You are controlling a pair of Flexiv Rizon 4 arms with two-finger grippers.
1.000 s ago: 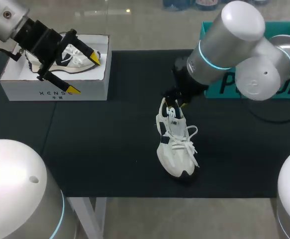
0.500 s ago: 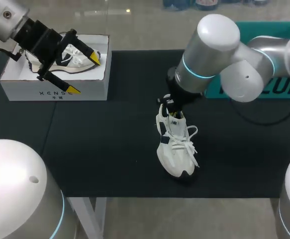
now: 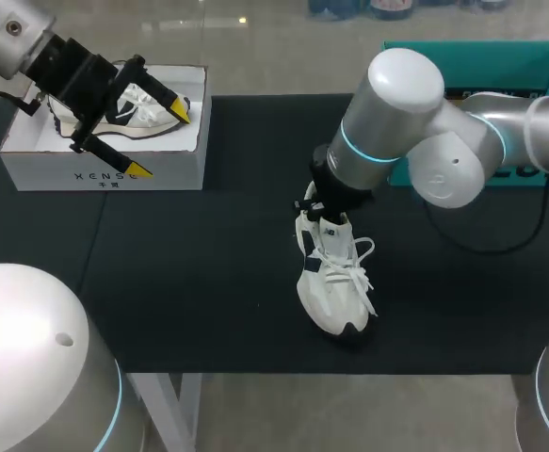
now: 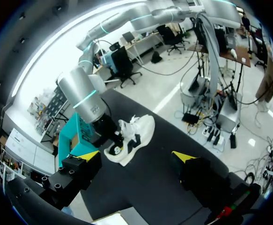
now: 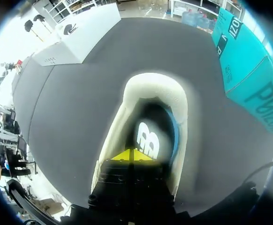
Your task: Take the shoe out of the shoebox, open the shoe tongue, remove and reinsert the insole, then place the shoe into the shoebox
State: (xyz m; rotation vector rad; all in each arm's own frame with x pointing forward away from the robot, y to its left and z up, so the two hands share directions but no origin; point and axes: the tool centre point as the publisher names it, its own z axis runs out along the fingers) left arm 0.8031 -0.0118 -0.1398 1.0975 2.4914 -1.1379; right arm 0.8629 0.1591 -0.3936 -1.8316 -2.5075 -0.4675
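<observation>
A white laced shoe [image 3: 331, 278] stands upright on the black table [image 3: 208, 282], toe toward the front edge. My right gripper [image 3: 323, 201] is over its heel opening, mostly hidden by the wrist. In the right wrist view that gripper [image 5: 134, 155] is shut, its yellow tips pressed together down inside the padded collar [image 5: 155, 91], right at the insole [image 5: 148, 139] with its printed mark. Whether they pinch the insole does not show. My left gripper [image 3: 161, 141] hangs open above the white shoebox [image 3: 104, 160] at the back left; in its own view the open gripper [image 4: 136, 157] faces the shoe [image 4: 132, 139].
A second pale shoe [image 3: 142, 105] lies inside the shoebox. A teal box [image 3: 500, 56] stands at the back right, behind my right arm [image 3: 396, 113]. Bare black tabletop lies between the shoebox and the shoe.
My right arm has swung left and come down over the shoe's heel, and its fingers have closed inside the opening. The left arm and the shoe have stayed put.
</observation>
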